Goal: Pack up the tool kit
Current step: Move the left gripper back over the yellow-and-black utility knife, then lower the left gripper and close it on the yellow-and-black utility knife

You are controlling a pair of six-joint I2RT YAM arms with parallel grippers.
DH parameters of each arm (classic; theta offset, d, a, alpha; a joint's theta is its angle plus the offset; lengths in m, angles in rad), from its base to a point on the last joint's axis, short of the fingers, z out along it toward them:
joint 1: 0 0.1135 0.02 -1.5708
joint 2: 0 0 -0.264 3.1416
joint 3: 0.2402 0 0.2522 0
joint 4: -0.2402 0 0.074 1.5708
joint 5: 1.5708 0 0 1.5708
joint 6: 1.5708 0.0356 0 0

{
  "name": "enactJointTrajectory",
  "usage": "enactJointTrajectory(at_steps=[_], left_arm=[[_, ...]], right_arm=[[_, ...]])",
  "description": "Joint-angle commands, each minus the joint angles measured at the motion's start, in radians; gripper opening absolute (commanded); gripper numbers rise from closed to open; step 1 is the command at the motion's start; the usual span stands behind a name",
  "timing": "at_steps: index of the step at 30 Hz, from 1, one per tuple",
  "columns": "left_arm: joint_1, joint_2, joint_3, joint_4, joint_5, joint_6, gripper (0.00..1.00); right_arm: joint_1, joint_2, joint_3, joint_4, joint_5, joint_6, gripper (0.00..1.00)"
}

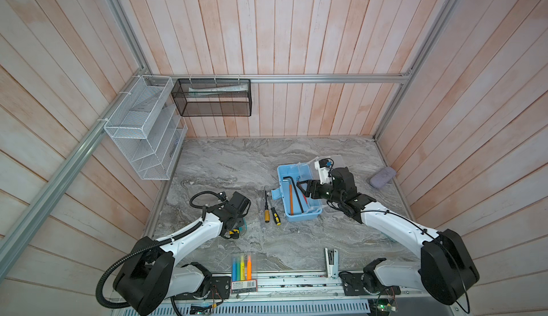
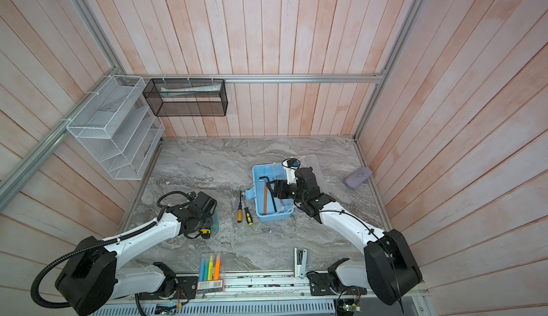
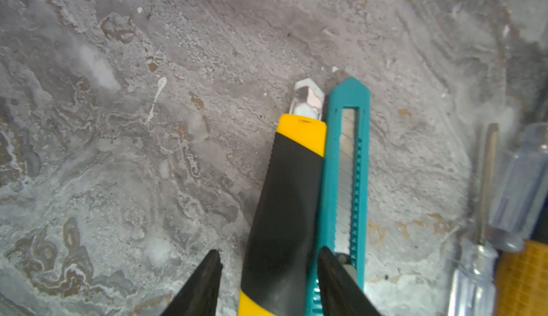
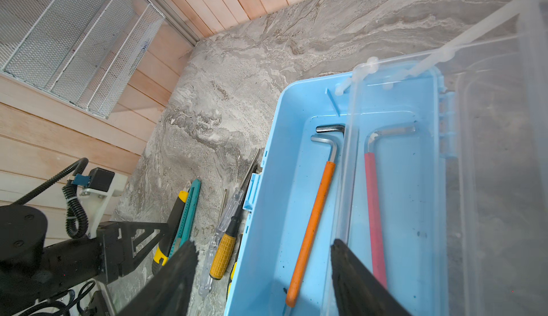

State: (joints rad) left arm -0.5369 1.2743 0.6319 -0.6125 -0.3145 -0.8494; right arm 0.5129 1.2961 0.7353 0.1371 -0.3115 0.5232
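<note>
The left jaws stand partly open astride the yellow-black utility knife (image 3: 284, 196), which lies flat on the counter (image 3: 133, 151). One fingertip (image 3: 207, 273) is clear of it. The other sits over the seam where a teal knife (image 3: 362, 181) lies against it. The right jaws stand wide and empty above the light blue box (image 4: 275, 166), one fingertip (image 4: 350, 270) at the edge of the raised clear lid (image 4: 489, 151); I cannot tell if they touch. An orange-sleeved hex key (image 4: 311, 225) and a red-sleeved hex key (image 4: 374, 210) lie inside the box. The screwdrivers (image 4: 222, 252) lie on the counter just beside it.
</note>
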Motion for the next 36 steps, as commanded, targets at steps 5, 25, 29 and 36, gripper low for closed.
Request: enactJointTrajectory(at_steps=[5,25,29,36], left_arm=[[0.031,0.048,-0.015,0.098,0.016,0.041,0.53],[0.029,0.063,-0.028,0.068,0.035,0.046,0.52],[0.029,0.083,-0.020,0.057,0.029,0.041,0.52],[0.029,0.112,-0.014,0.076,0.034,0.046,0.49]], right_arm=[[0.005,-0.011,0.021,0.001,0.014,-0.011,0.72],[0.004,0.000,0.001,0.022,0.017,0.001,0.72],[0.004,0.000,-0.004,0.024,0.017,0.002,0.72],[0.000,0.000,-0.007,0.026,0.023,0.002,0.72]])
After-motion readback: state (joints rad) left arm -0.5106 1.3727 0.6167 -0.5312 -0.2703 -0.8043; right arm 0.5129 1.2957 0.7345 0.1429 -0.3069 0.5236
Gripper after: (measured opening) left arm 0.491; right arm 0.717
